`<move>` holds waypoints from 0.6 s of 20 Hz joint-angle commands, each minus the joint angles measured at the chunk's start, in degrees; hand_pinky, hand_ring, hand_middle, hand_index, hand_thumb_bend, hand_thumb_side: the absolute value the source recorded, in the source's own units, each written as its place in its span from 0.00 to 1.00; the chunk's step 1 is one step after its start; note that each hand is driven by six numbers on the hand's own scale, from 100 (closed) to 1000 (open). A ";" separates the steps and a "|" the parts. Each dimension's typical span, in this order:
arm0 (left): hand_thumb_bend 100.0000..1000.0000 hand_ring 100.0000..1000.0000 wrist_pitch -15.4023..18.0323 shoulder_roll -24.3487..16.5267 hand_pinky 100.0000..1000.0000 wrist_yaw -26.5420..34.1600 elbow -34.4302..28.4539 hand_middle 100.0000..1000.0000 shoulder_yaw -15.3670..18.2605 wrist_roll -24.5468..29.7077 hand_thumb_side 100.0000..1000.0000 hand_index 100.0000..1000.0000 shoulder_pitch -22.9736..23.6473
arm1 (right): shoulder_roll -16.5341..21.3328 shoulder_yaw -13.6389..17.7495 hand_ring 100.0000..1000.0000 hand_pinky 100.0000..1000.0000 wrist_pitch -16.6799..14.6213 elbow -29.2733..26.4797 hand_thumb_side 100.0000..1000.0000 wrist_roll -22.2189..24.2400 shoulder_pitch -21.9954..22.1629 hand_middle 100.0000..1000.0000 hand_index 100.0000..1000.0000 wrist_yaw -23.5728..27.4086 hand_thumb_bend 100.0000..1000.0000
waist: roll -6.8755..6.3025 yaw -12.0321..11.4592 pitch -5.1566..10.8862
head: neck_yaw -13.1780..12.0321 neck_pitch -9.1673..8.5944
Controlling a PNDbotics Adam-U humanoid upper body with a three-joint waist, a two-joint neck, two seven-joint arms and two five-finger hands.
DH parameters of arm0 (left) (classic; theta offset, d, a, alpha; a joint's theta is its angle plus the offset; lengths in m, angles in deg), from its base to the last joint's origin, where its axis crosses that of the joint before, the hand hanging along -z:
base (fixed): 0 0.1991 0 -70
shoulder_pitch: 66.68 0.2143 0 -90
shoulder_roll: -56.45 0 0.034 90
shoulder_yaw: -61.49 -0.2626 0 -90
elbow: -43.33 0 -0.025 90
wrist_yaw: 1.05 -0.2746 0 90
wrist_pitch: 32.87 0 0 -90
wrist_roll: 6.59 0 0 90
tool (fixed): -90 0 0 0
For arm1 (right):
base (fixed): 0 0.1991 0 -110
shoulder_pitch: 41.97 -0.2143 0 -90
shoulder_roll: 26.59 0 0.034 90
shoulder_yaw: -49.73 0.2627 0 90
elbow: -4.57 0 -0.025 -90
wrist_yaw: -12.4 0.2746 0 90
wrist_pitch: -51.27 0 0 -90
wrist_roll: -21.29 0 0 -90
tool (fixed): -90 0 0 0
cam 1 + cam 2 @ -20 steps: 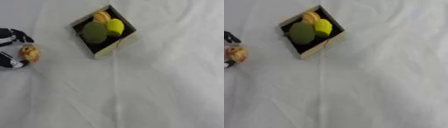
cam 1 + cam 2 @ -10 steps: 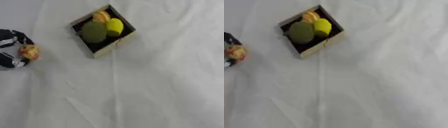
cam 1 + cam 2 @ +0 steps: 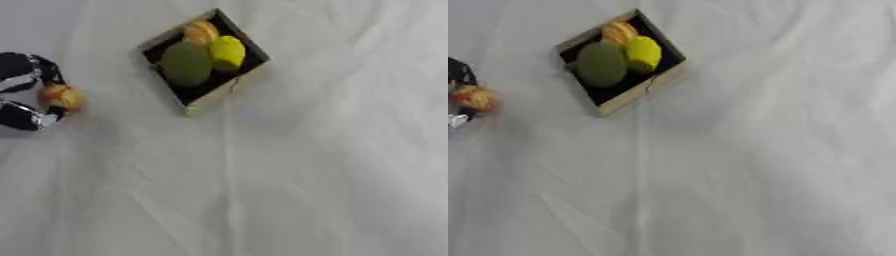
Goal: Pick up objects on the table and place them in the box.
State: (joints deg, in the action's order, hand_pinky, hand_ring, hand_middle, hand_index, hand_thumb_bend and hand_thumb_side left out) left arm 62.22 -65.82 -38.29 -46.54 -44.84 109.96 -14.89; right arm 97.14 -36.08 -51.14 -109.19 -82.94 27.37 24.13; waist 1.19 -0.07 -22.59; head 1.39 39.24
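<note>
Left hand [image 3: 24, 92] with the orange-red fruit [image 3: 63, 97] had shifted slightly right, toward the box [image 3: 203, 65], since a second ago. Fingers curled round the fruit at the left edge; it looked roundish, long axis unclear. Box sat diagonal, holding a green fruit [image 3: 185, 63], yellow fruit [image 3: 227, 52] and orange fruit [image 3: 201, 33]. White cloth [image 3: 306, 175] underneath.

A creased white cloth [image 3: 289, 175] covers the whole table surface.

Plain staged test setup, room type unclear: only a bench [image 3: 332, 175] draped in wrinkled white cloth shows.
</note>
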 commanded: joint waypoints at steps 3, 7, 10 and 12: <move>0.00 0.64 -1.72 -0.87 0.67 1.12 -6.17 0.59 2.46 -0.32 0.13 0.60 -6.42 | 1.53 0.80 0.91 0.98 0.45 -0.83 0.36 0.29 -0.61 0.63 0.77 0.84 0.00 | -1.37 0.24 1.87 | 0.70 0.09; 0.00 0.63 -1.83 4.38 0.67 2.78 -3.30 0.58 1.25 0.41 0.15 0.59 -13.41 | 1.56 0.39 0.91 0.98 0.49 -0.83 0.35 0.90 -1.24 0.63 0.77 1.09 0.00 | -1.47 1.18 1.74 | 0.40 -0.13; 0.00 0.62 -1.32 8.07 0.66 2.86 -0.11 0.57 0.45 0.53 0.16 0.59 -17.14 | 1.49 0.32 0.91 0.98 0.41 -0.83 0.36 1.09 -1.63 0.63 0.77 1.16 0.00 | -1.57 1.97 1.40 | 0.08 -0.52; 0.00 0.61 -0.91 10.63 0.66 3.08 2.06 0.56 -0.03 0.28 0.16 0.60 -19.14 | 1.34 0.21 0.91 0.98 0.47 -0.83 0.37 1.24 -1.98 0.63 0.77 1.21 0.00 | -1.68 2.54 1.06 | -0.23 -0.96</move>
State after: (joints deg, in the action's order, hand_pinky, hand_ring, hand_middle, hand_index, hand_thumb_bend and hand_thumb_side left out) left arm 60.96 -55.52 -35.57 -45.06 -45.13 110.33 -32.65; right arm 97.12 -36.44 -50.68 -109.19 -81.84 26.10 25.02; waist 0.40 2.53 -22.65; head 1.41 39.11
